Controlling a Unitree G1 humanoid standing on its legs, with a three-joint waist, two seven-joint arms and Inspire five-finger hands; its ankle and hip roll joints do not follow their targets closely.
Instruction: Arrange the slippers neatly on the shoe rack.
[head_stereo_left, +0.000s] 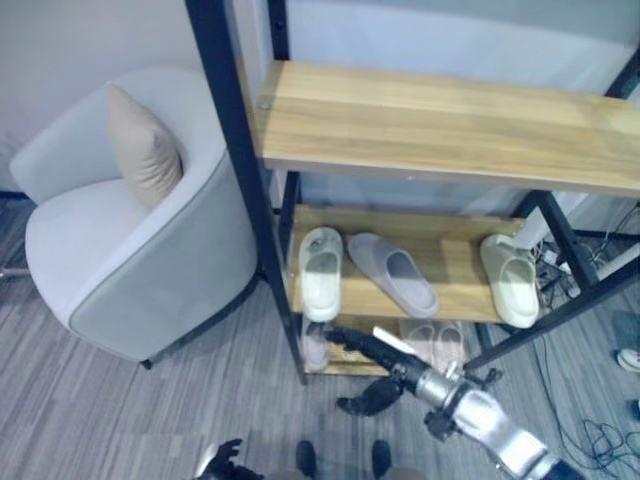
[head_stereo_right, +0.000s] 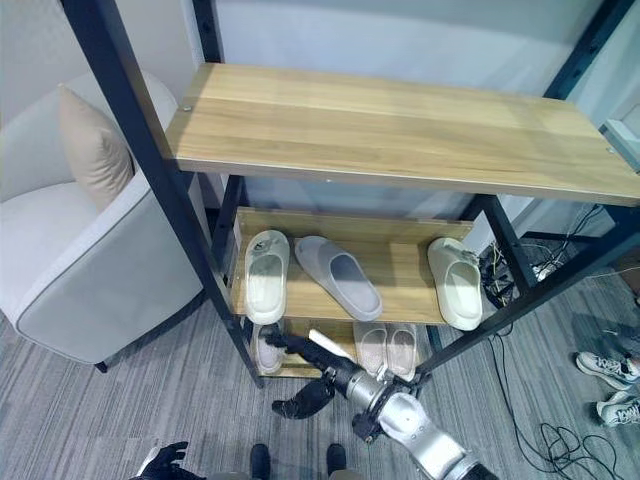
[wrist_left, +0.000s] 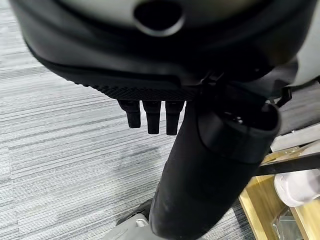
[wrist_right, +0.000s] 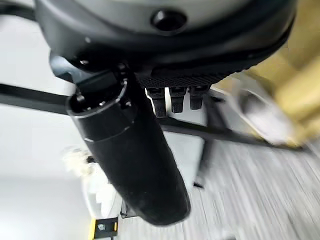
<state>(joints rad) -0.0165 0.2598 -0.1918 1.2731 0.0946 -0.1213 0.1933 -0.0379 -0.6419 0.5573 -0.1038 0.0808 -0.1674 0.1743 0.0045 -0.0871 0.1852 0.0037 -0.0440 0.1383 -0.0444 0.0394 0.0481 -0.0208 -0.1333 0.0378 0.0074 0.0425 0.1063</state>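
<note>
Reaching toward the shoe rack (head_stereo_right: 150, 190) front, right hand (head_stereo_right: 300, 350) is extended, fingers straight and holding nothing, just below the middle shelf (head_stereo_right: 400, 262). Left hand (head_stereo_right: 165, 462) hangs low over the floor, fingers relaxed. Three slippers on that shelf: pale green slipper (head_stereo_right: 266, 275), grey slipper (head_stereo_right: 338, 276), second green slipper (head_stereo_right: 456, 282). Pink pair (head_stereo_right: 388, 347) sits on the bottom shelf.

Wooden shoe rack (head_stereo_right: 400, 120) with black frame, three pale slippers (head_stereo_right: 338, 276) seen on the middle shelf, one near the right edge, a pair (head_stereo_right: 385, 345) on the bottom shelf, right hand (head_stereo_right: 300, 350) reaching toward the bottom shelf's left corner with fingers extended, grey armchair (head_stereo_right: 70, 260) with beige cushion (head_stereo_right: 90, 148) beside the rack.
</note>
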